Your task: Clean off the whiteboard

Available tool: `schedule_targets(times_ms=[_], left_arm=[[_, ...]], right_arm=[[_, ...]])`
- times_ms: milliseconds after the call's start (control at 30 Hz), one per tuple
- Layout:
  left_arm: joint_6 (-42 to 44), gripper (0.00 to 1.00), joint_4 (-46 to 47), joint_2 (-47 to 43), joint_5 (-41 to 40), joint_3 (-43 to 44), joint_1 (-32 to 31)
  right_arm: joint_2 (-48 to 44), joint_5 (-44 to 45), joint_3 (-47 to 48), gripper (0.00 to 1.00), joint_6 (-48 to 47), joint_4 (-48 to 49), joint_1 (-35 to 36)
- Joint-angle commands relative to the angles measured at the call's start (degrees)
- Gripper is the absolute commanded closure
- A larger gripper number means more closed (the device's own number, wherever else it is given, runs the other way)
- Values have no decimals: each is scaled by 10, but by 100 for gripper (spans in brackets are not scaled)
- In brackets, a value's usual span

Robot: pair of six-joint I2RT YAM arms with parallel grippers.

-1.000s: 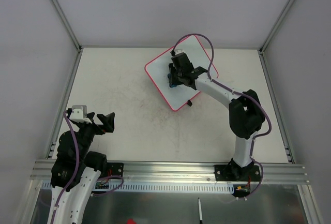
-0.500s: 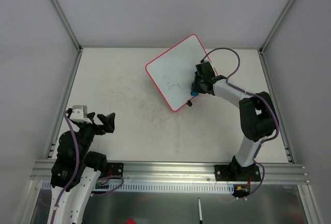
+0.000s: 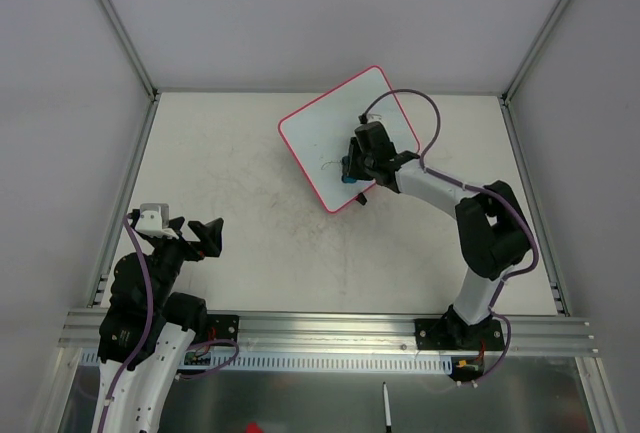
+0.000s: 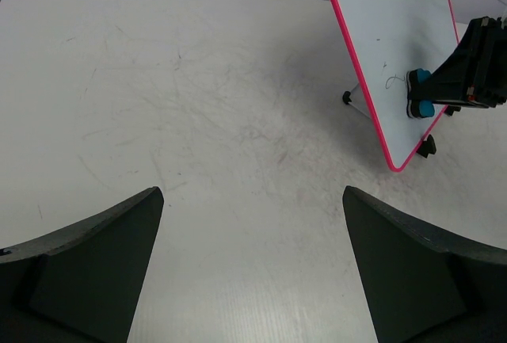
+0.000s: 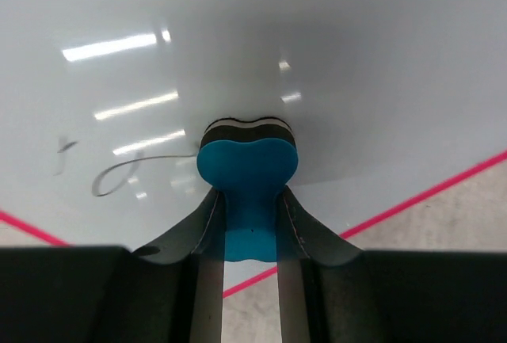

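The whiteboard (image 3: 330,128), white with a pink-red rim, lies at an angle at the back of the table, also in the left wrist view (image 4: 396,34) and filling the right wrist view (image 5: 333,58). My right gripper (image 3: 352,167) is shut on a blue bone-shaped eraser (image 5: 247,167) and presses its felt end on the board's near part. A faint pen scribble (image 5: 119,173) lies just left of the eraser. My left gripper (image 3: 190,233) is open and empty, low at the near left, far from the board.
Small black clips (image 4: 426,147) stick out under the board's near corner and another clip (image 4: 347,98) at its left edge. Grey walls and metal frame posts (image 3: 120,28) bound the table. A metal rail (image 3: 330,328) runs along the near edge.
My right gripper with the eraser swept right across the board, then came back left to just right of the scribble. The board turned slightly. The left arm has not moved.
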Motion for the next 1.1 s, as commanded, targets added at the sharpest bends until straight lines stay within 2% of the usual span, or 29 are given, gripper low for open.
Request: schedule_targets(times_ms=[0, 233, 367, 500, 800, 1067], left_arm=[[14, 1, 11, -5, 7, -1, -2], [14, 1, 11, -5, 7, -1, -2], [14, 1, 11, -6, 8, -1, -2], [14, 1, 11, -5, 8, 0, -2], [16, 1, 12, 0, 16, 0, -3], [19, 2, 13, 4, 29, 1, -3]], right_arm=[[-12, -26, 37, 100, -5, 44, 33], [12, -51, 88, 100, -38, 36, 57], [39, -28, 142, 99, -60, -9, 71], [60, 4, 154, 100, -50, -49, 70], [22, 98, 44, 100, 45, -60, 51], [4, 96, -24, 100, 117, -61, 13]])
